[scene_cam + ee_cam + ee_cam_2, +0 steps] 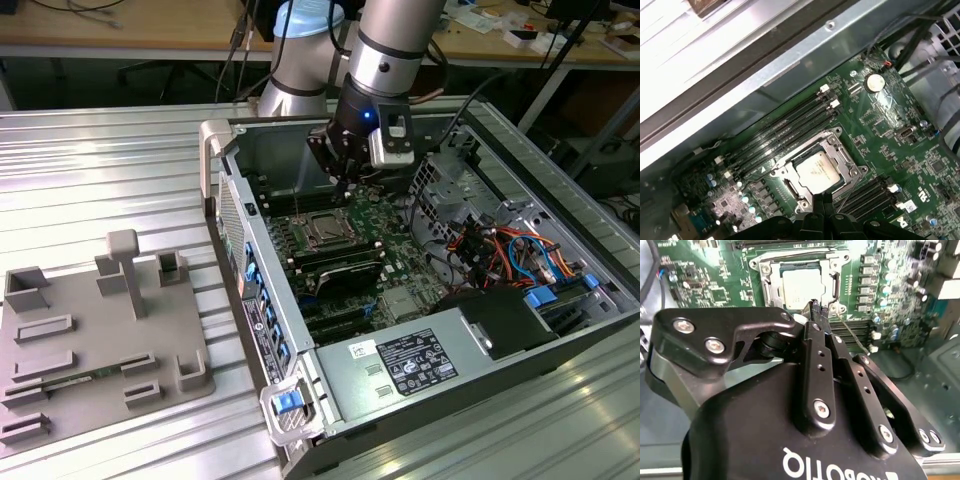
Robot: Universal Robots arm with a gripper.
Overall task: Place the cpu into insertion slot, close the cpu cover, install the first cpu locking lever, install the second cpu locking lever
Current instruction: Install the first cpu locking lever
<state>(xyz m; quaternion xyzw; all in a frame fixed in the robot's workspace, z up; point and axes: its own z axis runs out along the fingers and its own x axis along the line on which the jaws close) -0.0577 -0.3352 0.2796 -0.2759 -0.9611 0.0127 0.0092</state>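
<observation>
Satin silvery metal cpu (817, 170), shinier bare-metal cpu cover (844, 154), glossy green circuit board (890, 145), ribbed brushed-metal table (100, 170).

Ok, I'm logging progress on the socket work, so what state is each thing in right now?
cpu: seated in the insertion slot, metal top showing.
cpu cover: down flat around the cpu.
locking lever: thin wire standing off the socket, seemingly unlatched.
gripper: shut, tips just beside the cover's edge.
computer case: open, board exposed.
</observation>
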